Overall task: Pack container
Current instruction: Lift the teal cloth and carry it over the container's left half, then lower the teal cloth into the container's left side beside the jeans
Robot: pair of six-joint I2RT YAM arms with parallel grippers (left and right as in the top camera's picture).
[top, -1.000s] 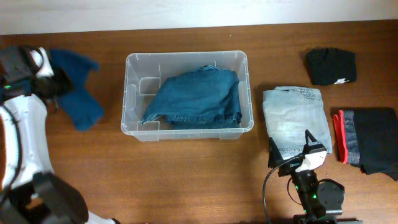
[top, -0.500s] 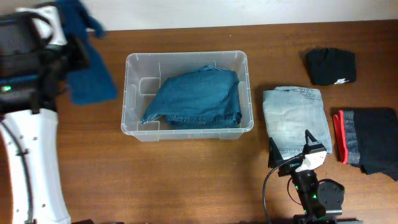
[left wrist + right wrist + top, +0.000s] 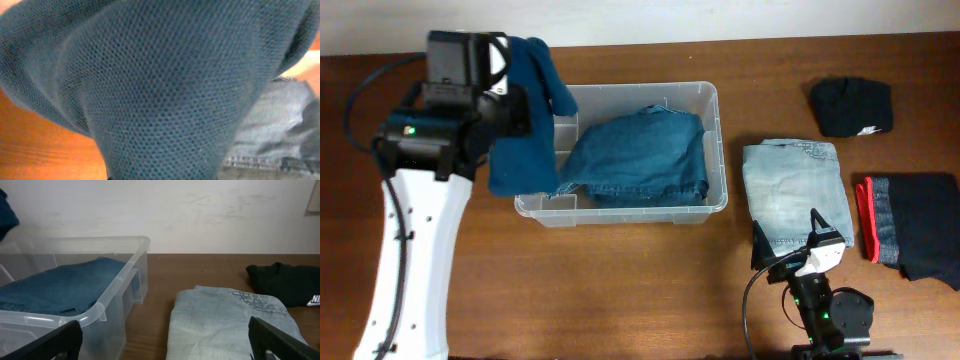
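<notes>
Pinched in the left gripper [image 3: 512, 100], fingertips buried: teal cloth [image 3: 160, 90], fine honeycomb mesh in wrist view only, draping overhead onto the clear ribbed container [image 3: 640, 213] beneath, folded denim [image 3: 640, 155] inside. Right gripper [image 3: 165, 340] spread wide, pale jeans [image 3: 225, 320] just ahead. Brown wood table [image 3: 620, 290], white wall [image 3: 200, 215] beyond.

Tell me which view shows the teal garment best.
Overhead: the teal garment mostly shows, hanging over the container's left end. The left wrist view shows only its mesh weave, filling most of the frame; the right wrist view catches just a scrap at its left edge.
</notes>
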